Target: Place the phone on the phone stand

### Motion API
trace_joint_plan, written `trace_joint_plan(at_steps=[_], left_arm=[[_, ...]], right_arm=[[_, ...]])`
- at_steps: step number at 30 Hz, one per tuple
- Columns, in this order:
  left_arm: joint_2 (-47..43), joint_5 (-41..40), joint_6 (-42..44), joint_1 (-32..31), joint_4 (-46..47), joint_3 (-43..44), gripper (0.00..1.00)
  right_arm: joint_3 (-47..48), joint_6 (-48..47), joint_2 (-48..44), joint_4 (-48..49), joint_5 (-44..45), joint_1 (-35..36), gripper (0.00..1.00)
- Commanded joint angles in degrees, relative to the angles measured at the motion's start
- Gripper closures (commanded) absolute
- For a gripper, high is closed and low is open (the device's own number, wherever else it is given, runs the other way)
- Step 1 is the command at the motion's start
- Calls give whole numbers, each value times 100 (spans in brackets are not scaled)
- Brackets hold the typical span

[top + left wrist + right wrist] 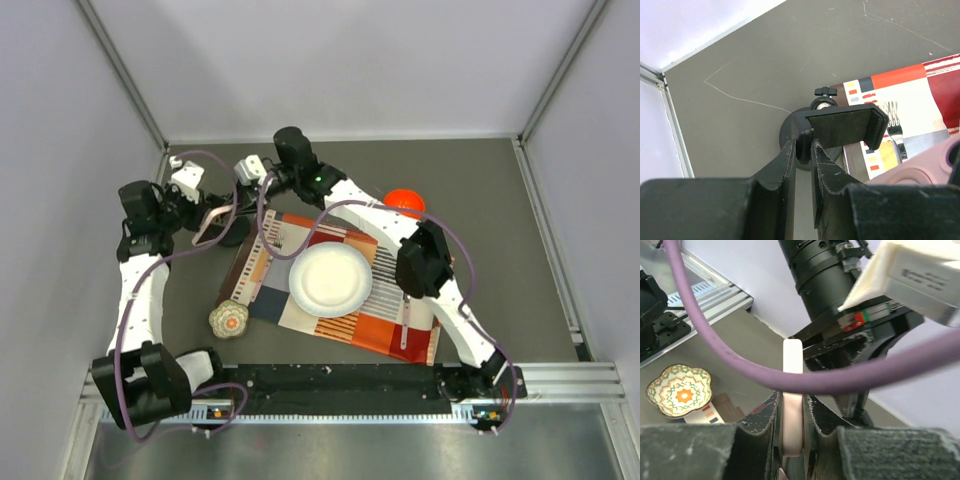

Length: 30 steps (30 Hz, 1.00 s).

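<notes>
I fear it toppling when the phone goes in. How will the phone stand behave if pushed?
Probably fairly stable: the phone stand sits on a wide, flat round base. Its holder rides on a small knobbed ball joint, so it may tilt under pressure. The left gripper seems to pinch the holder, which should steady it.

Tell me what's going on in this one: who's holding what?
The right gripper is shut on the slim smartphone with the pale pink case, holding it edge-on. The left gripper appears to pinch the small black phone stand with the round base, steadying it. The phone is close beside the stand but not yet seated in it.
</notes>
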Motion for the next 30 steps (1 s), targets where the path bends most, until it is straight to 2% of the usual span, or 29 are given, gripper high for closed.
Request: trace_joint_plan(at_steps=[1, 3, 6, 13, 16, 20, 23, 30], left_arm=[[-217, 373, 250, -107, 93, 38, 100], [-200, 504, 346, -107, -29, 73, 100], [-243, 540, 417, -107, -109, 153, 100], [-410, 751, 619, -204, -180, 117, 100], [-410, 821, 716, -239, -145, 56, 100], [-428, 769, 926, -318, -258, 21, 100], [-410, 786, 1059, -345, -329, 47, 100], [-410, 611, 1217, -511, -426, 82, 100]], right_arm=[[513, 751, 133, 1581, -747, -171, 100], [593, 1355, 255, 1977, -983, -197, 100], [646, 1640, 326, 2304, -1073, -197, 100], [724, 612, 317, 1391, -686, -250, 100], [777, 725, 405, 1557, -896, -285, 100], [768, 1594, 572, 2592, -1203, -373, 100], [786, 1736, 634, 2717, -1310, -382, 100], [760, 1122, 686, 2541, -1117, -469, 100]])
